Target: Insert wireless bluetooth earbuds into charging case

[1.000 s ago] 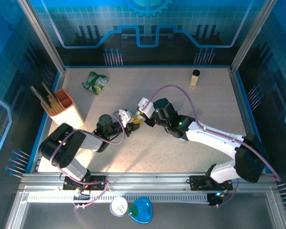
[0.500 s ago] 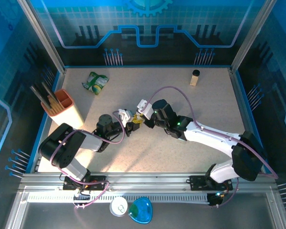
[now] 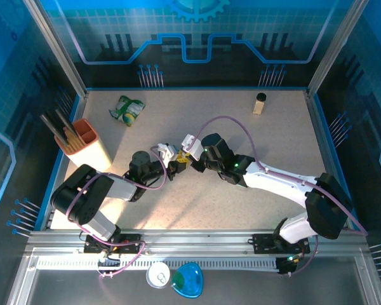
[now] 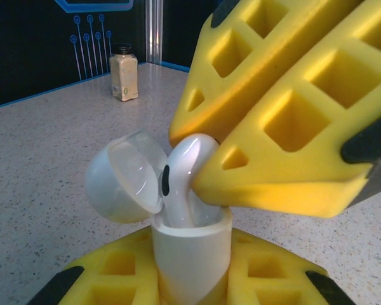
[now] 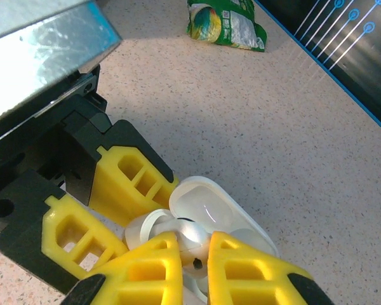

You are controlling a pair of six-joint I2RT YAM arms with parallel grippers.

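Speckled table [image 3: 197,114] | left fingers [image 4: 101,276] clamp case [image 4: 190,254] | right fingers [image 4: 286,146], tilted, pinch earbud [image 4: 187,162]

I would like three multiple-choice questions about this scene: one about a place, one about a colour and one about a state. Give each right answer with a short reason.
1. Where on the table does the small jar stand?
A. At the near edge, by the arm bases
B. Near the far right corner
C. In the middle

2. What colour is the charging case?
A. White
B. Black
C. Red

3. How is the lid of the case?
A. Shut
B. Open
C. Taken off and lying flat

Answers:
1 B: the top view shows it at the far edge on the right.
2 A: the left wrist view shows a white body held in the left gripper.
3 B: the lid is swung aside while the right gripper holds an earbud in the opening.
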